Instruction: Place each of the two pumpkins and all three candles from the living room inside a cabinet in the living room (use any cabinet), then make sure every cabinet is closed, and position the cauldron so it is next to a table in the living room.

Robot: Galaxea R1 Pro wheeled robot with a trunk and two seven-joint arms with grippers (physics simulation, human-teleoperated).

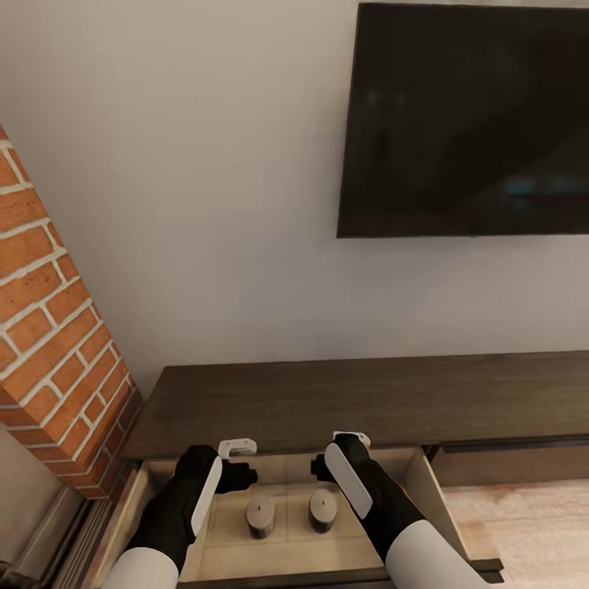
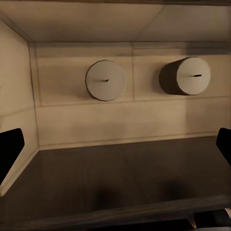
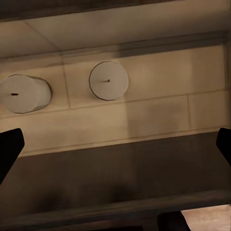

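While both arms are held over the pulled-out drawer [image 1: 425,483] of the dark-brown cabinet [image 1: 343,401], two candles are seen standing upright on the drawer's pale floor, one [image 1: 261,514] nearer the left end effector [image 1: 237,462] and the other [image 1: 323,509] nearer the right end effector [image 1: 339,458], a small gap being left between them. Both end effectors are held apart and empty, their black fingertips being seen at the edges of each wrist view with nothing between them. The same two candles are shown from above in the left wrist view [image 2: 106,80] [image 2: 192,76] and the right wrist view [image 3: 109,80] [image 3: 21,94]. Each candle is judged to be light, stiff and somewhat smooth; were one to be moved, it would best be taken across its round side, mid-height, with a gentle squeeze. No pumpkin or cauldron can be made out, and the drawer is not yet shut.
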